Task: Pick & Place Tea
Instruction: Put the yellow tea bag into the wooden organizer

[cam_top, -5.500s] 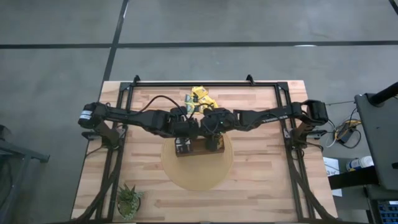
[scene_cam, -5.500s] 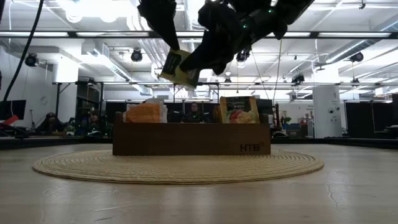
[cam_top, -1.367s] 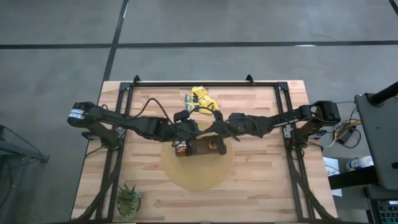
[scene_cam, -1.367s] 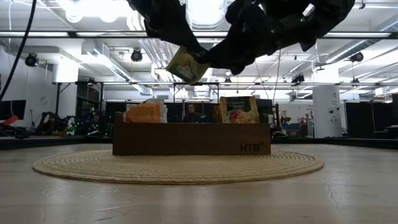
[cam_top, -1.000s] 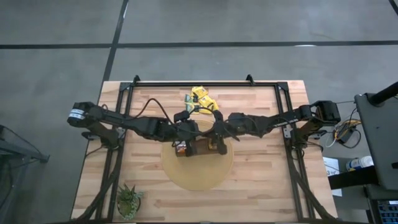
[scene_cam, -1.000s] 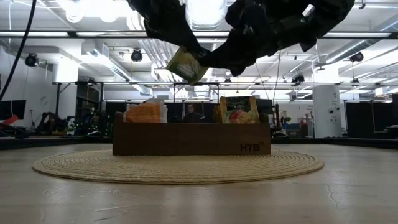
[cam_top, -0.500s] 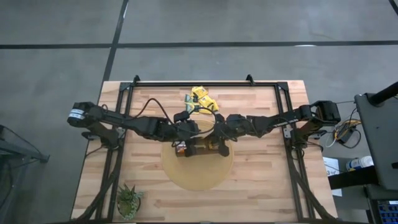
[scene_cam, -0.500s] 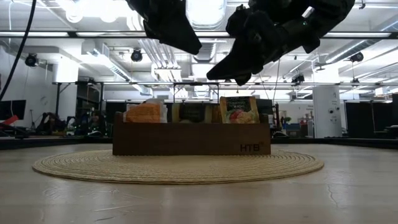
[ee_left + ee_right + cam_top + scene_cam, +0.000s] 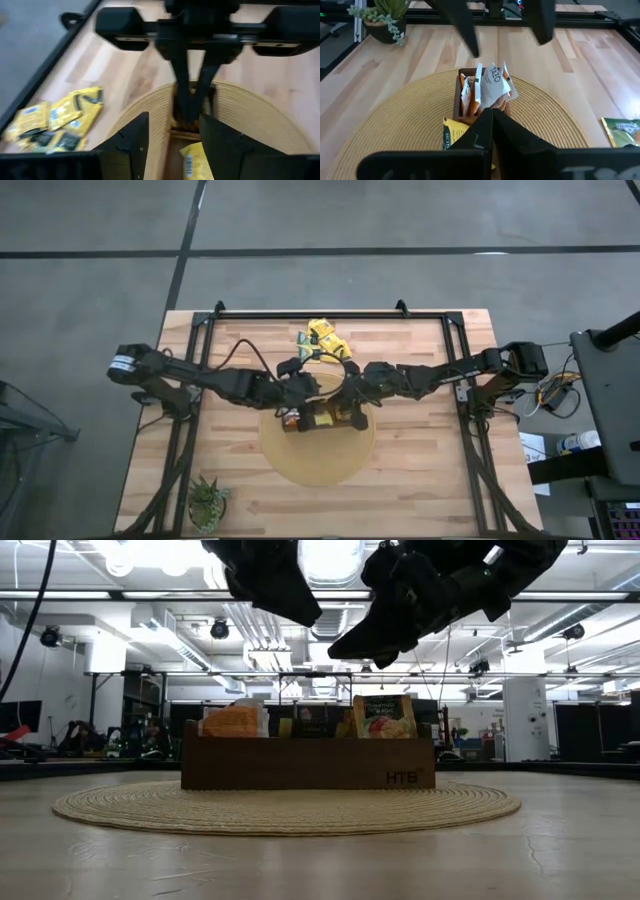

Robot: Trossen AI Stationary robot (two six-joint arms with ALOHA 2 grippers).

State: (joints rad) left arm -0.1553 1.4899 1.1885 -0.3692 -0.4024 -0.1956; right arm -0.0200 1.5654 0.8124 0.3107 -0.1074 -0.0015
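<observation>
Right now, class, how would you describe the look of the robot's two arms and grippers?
Both arms are dark, jointed and slim. The left arm carries a looping black cable and a pale band at its outer end. The left gripper has two flat black fingers; the right gripper has dark, tapered ones.

This is a robotics lab or industrial test hall, not a home. The pale butcher-block wooden table (image 9: 420,470) stands on a grey concrete floor (image 9: 320,220) crossed by dark seams. A black metal frame (image 9: 330,313) is bolted round the table's top. Just beside the table's right edge stands a grey equipment cabinet (image 9: 610,410) with loose cables. Beyond the table, the low view opens on a wide hall: a ceiling of exposed white ducts and pipes (image 9: 180,630) with bright lamps, a white column (image 9: 522,705), and dark workstations along the far wall.
</observation>
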